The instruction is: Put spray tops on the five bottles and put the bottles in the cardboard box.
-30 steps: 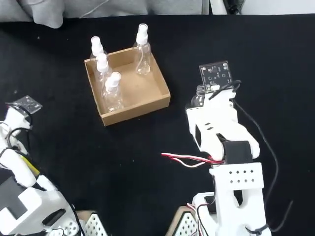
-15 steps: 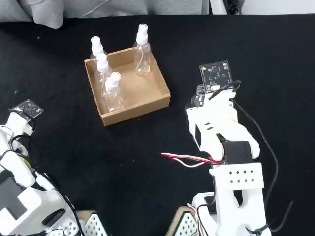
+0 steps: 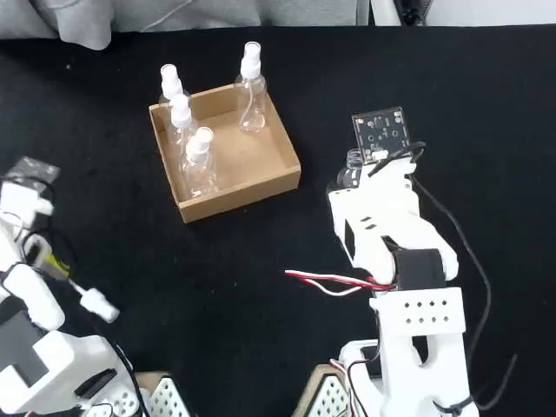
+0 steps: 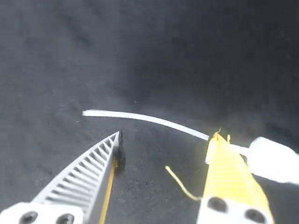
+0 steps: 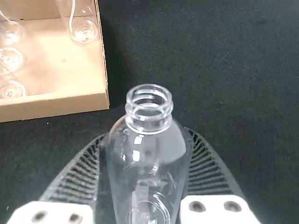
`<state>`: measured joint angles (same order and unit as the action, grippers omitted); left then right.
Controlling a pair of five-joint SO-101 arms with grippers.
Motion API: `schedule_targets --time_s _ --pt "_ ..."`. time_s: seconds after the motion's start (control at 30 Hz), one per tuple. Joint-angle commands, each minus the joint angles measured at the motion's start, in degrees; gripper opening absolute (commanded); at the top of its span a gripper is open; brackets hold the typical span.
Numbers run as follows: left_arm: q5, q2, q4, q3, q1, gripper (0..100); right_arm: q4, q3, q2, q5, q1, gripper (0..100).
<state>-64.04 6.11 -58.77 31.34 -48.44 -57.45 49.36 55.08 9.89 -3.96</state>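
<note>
From above, the cardboard box (image 3: 280, 179) sits on the black bench (image 3: 217, 287) with four capped bottles (image 3: 200, 161) at it, three plainly inside and one at the far corner. The right arm (image 3: 391, 234) stands beside the box, and the last spray top (image 3: 95, 304) lies near the left arm (image 3: 30, 300). At the left wrist, the left hand (image 4: 166, 137) gapes wide and grips nothing, while the top's dip tube (image 4: 140, 118) runs across just past its tips. At the right wrist, the right hand (image 5: 147, 140) clasps the uncapped bottle (image 5: 147, 154) upright near the box. A close on the thin tube instead of the head would likely bend it or flick the top away. The smooth bottle could tilt in its grip and spoil the fit.
</note>
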Motion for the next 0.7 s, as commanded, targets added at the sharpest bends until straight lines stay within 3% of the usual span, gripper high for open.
schedule_targets --time_s 0.0,0.23,0.43,0.67 --pt "9.85 0.35 0.70 -5.76 0.84 28 1.41 -0.40 1.63 0.18 0.97 9.9" --pt "19.78 0.35 0.79 -4.35 0.40 28 1.41 -0.40 1.63 0.18 0.97 9.9" --pt "21.80 0.97 0.09 -5.93 0.13 27 1.41 -0.40 1.63 0.18 0.97 9.9" --pt "31.21 0.26 -0.62 -7.60 -0.57 27 1.32 -0.40 1.63 0.18 0.97 9.9"
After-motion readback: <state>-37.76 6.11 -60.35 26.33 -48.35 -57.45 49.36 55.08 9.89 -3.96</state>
